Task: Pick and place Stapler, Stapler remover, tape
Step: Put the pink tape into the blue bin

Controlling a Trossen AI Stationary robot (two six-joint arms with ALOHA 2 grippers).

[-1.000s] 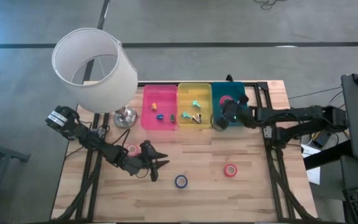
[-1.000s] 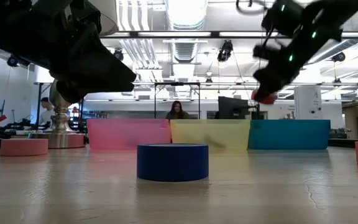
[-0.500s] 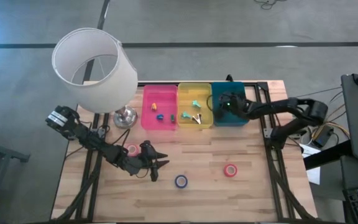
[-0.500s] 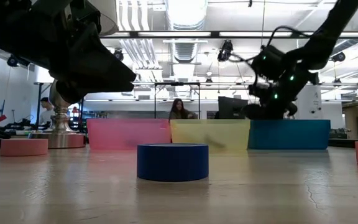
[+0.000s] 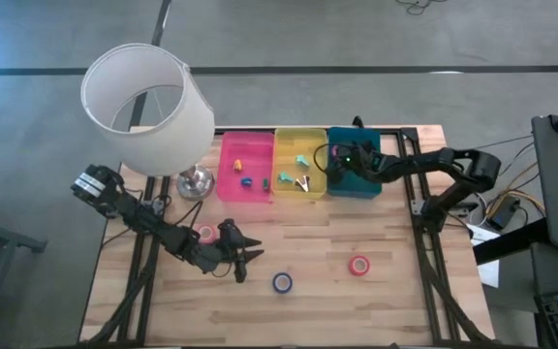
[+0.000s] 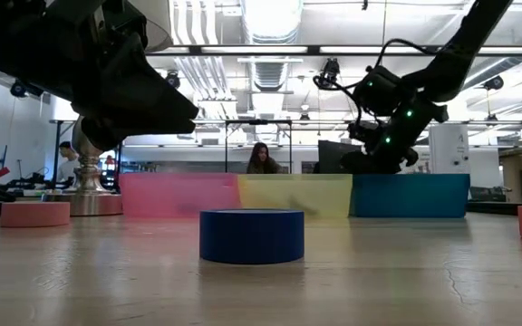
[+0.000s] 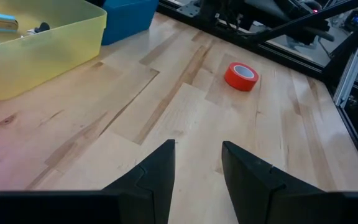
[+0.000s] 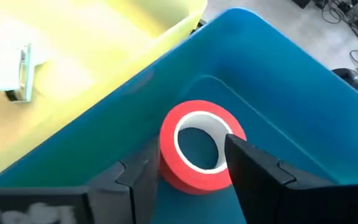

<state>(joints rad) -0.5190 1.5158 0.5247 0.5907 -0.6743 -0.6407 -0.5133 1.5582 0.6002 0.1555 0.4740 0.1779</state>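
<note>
My right gripper [image 5: 343, 163] [image 8: 191, 146] reaches down into the teal bin [image 5: 366, 184] and is open. A red tape roll [image 8: 197, 149] sits on the bin's floor between its fingers. On the table lie a pink roll [image 5: 205, 233], a dark blue roll [image 5: 282, 282] [image 6: 251, 235] and a red roll [image 5: 359, 265] [image 7: 241, 76]. My left gripper [image 5: 247, 258] [image 7: 197, 146] hovers open between the pink and blue rolls. Small coloured pieces lie in the pink bin [image 5: 243, 191] and the yellow bin [image 5: 298, 189]. I cannot tell which is the stapler or the stapler remover. My right gripper comes from above at a slant toward the far side, one finger at each side of the red roll's rim [image 8: 229, 134]. I cannot tell whether either finger touches the roll. The roll rests on the teal bin's floor, its hole facing up.
A lamp with a white shade [image 5: 148, 97] stands on its metal base [image 5: 194, 182] left of the pink bin. The three bins stand in a row at the table's far edge. Bare wood lies between the loose rolls. A person [image 6: 259, 159] sits in the room behind.
My right gripper has swung toward the table's left and far edge and sunk into the teal bin with the red roll. A second ago it held the roll above the bin. The row of bins has slid a little toward the table's left.
</note>
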